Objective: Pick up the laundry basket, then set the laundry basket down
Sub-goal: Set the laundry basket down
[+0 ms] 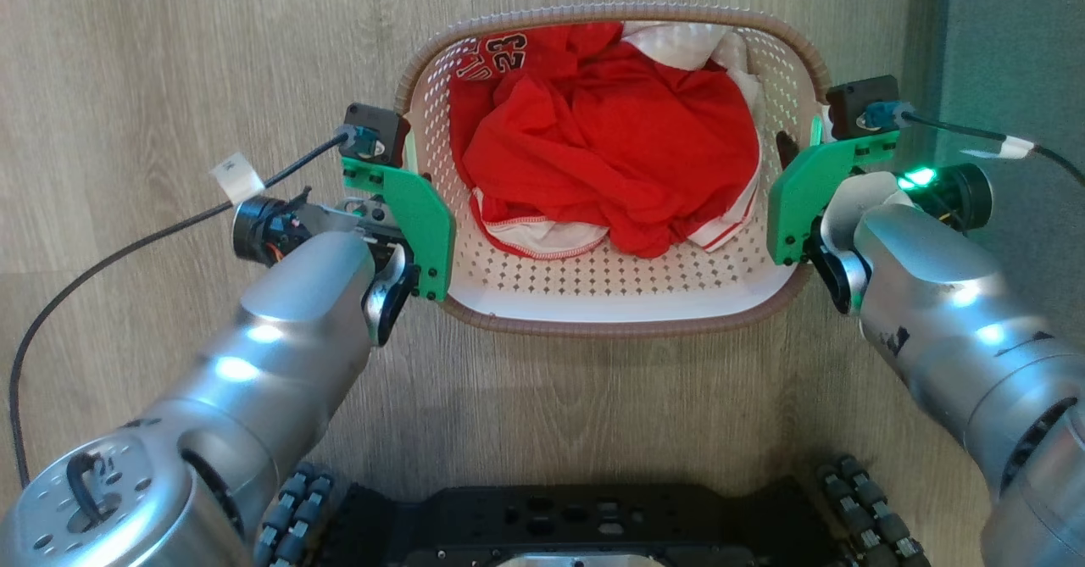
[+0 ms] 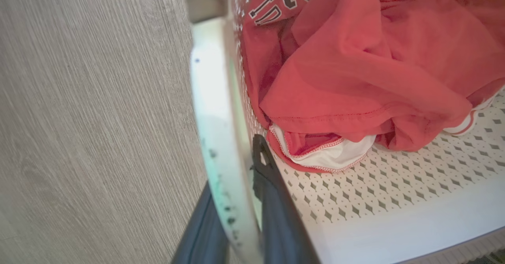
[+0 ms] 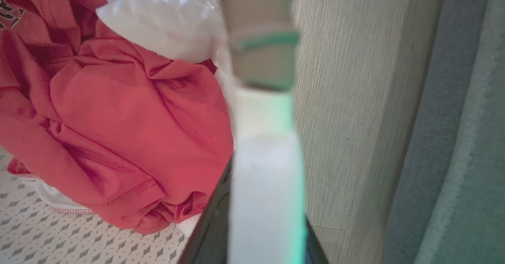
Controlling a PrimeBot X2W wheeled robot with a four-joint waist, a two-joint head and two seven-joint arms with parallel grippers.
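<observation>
Cream-white perforated plastic laundry basket (image 1: 610, 327) w/ brown woven rim, holding red & white garments (image 1: 610, 143), over wood-grain floor (image 1: 169, 58). Left hand (image 2: 236, 185) & right hand (image 3: 264, 216) each pinch one side's edge.

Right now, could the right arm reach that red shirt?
Probably not yet: the right arm has its jaws clamped on the laundry basket wall, though the red shirt lies uncovered just inside.

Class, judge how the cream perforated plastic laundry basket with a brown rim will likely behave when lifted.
Probably stiff, since the cream plastic laundry basket looks moulded, though its perforated walls might flex. Likely light: it holds crumpled red and white clothes, which may shift.
</observation>
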